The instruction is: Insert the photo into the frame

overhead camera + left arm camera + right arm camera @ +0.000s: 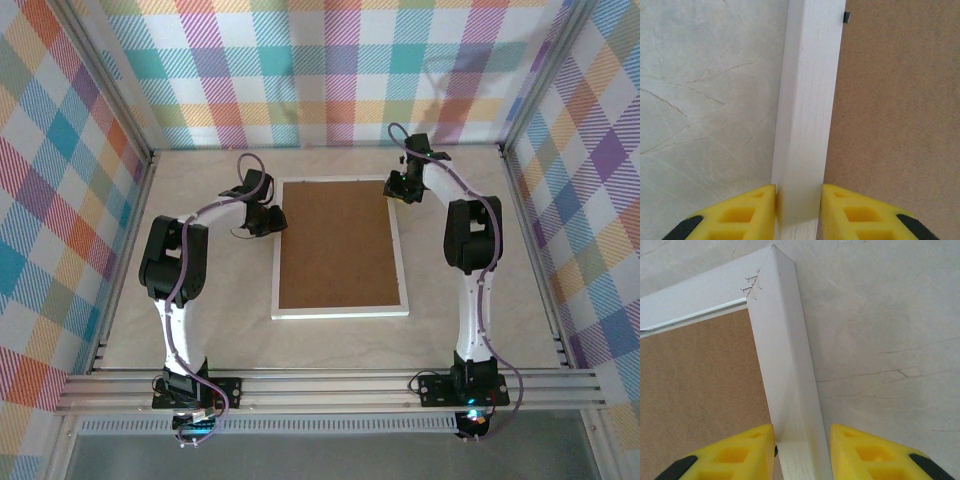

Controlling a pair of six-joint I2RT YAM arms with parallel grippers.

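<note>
The white frame (340,312) lies flat in the middle of the table with a plain brown backing board (338,243) filling its opening. The photo is hidden. My left gripper (272,222) is at the frame's left rail near the far end. In the left wrist view the gripper (798,210) has its yellow pads pressed on both sides of the rail (810,100). My right gripper (398,188) is on the right rail just short of the far right corner. The right wrist view shows it (802,452) part open astride that rail (782,340).
The pale marbled tabletop (210,330) surrounds the frame on all sides. Checked cloth walls (330,70) and aluminium posts enclose the table. A small dark clip (847,17) sits at the backing board's edge.
</note>
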